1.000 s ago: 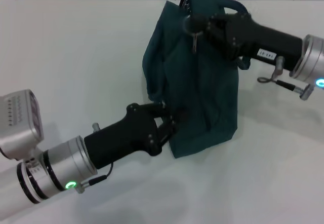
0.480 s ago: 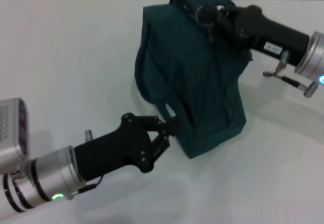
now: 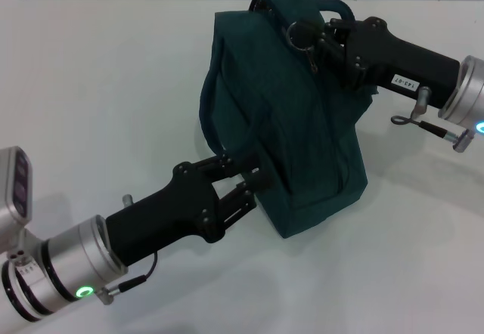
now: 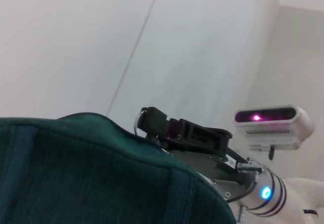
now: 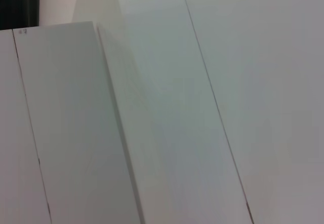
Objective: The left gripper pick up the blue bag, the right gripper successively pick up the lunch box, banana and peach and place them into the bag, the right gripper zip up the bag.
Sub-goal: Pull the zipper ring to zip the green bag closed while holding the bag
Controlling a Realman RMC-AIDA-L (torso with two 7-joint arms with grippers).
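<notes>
Left gripper [image 3: 243, 185] now open, bag [image 3: 291, 115] upright

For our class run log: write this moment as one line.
left gripper: at bag lower side | right gripper: at zipper pull on top | table

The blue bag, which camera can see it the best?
The head view: it shows the whole blue bag standing on the table, with the left gripper at its lower side and the right gripper at its top. The left wrist view shows only part of its fabric. The right wrist view shows none.
</notes>
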